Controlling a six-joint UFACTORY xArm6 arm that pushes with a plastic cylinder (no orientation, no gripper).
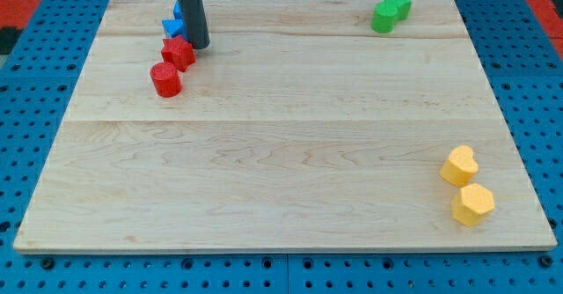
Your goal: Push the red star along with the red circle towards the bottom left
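The red star (179, 53) lies near the view's top left of the wooden board (281, 144). The red circle (165, 79) sits just below and left of it, touching or nearly touching. My tip (197, 45) stands right against the star's upper right side. The dark rod rises from there out of the view's top.
Blue blocks (173, 24) sit just above the red star, left of the rod, partly hidden. A green star (398, 3) and a green block (383, 17) lie at the top right. A yellow heart (459, 165) and a yellow hexagon (473, 203) lie at the bottom right.
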